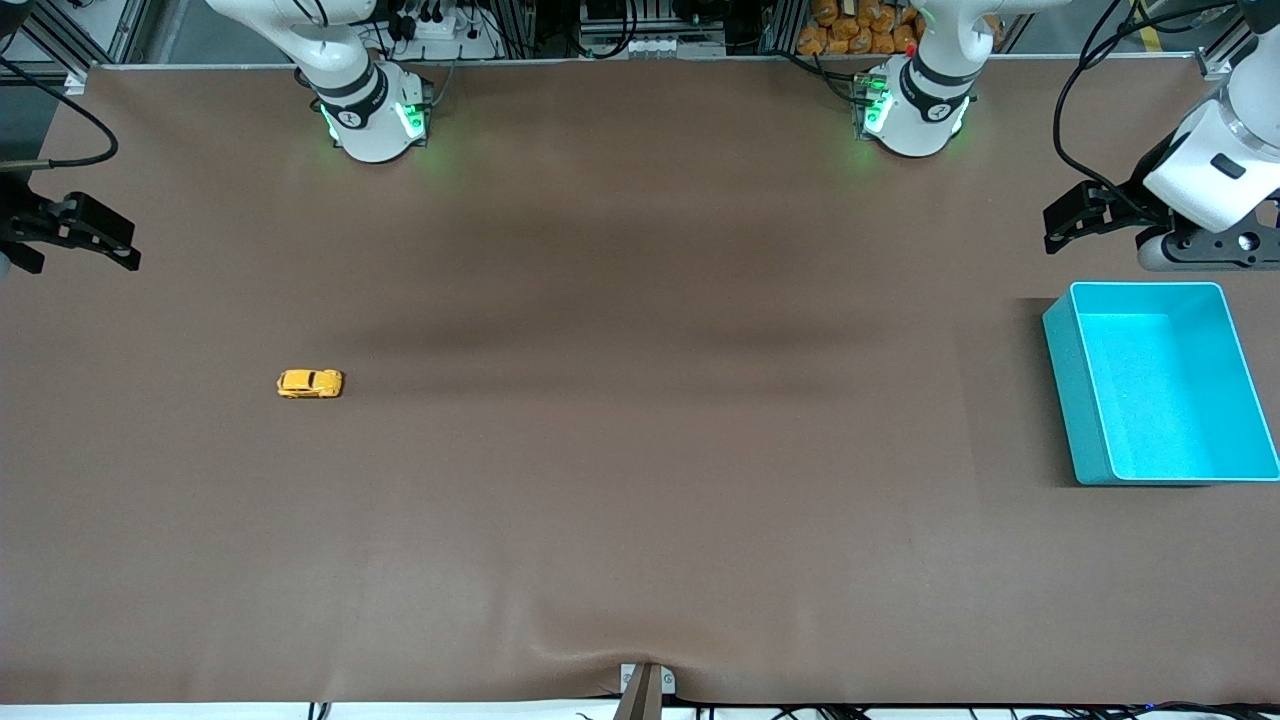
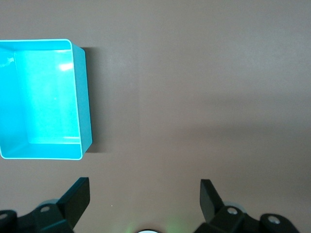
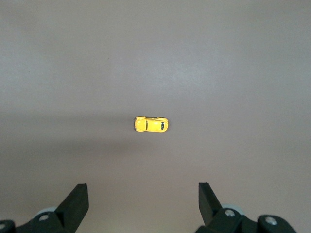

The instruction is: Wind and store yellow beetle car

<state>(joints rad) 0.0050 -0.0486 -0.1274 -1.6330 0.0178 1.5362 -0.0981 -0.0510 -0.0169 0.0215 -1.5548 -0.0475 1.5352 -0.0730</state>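
No step is begun: the yellow beetle car point(image 1: 310, 384) is seen on the worktop point(image 1: 640, 520) at nine o'clock, untouched, both left gripper point(image 1: 1075, 222) and right gripper point(image 1: 95, 240) raised with fingers wide, so a descent and grasp by the right is judged next.

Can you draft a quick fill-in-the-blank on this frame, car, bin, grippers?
1. The car sits on the table toward the ____ arm's end.
2. The bin holds ____.
3. The left gripper and the right gripper are both ____.
4. The bin's colour is ____.

Missing words: right; nothing; open; turquoise
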